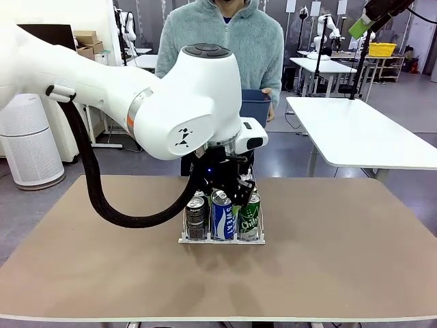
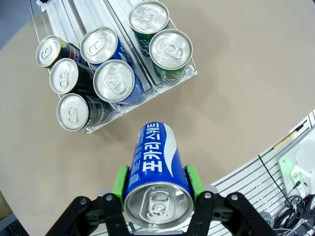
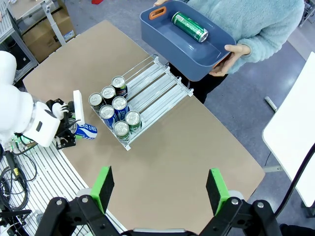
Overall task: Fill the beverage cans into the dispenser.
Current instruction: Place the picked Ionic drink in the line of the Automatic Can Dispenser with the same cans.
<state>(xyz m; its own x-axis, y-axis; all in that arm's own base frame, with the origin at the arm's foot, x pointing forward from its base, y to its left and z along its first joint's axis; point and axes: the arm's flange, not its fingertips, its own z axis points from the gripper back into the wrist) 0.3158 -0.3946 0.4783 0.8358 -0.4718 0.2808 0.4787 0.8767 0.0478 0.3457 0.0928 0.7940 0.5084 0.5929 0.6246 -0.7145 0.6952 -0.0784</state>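
Just in front of the dispenser's (image 3: 156, 84) low front lip, the left gripper (image 2: 156, 181) hangs over the table (image 2: 236, 73), jaws clamped on a blue Pocari Sweat can (image 2: 153, 157) with a green pad on each side. Seven cans stand at the dispenser's front end: three dark cans (image 2: 74, 110) in one outer lane, two blue cans (image 2: 114, 81) in the middle lane, and two green cans (image 2: 170, 49) in the other outer lane. Past the dispenser's back end, a person (image 3: 256, 19) holds a blue bin (image 3: 162, 42) with one green can (image 3: 189, 26) lying inside. The right gripper (image 3: 160, 189) is high up, well to the right of the dispenser, jaws wide, holding nothing.
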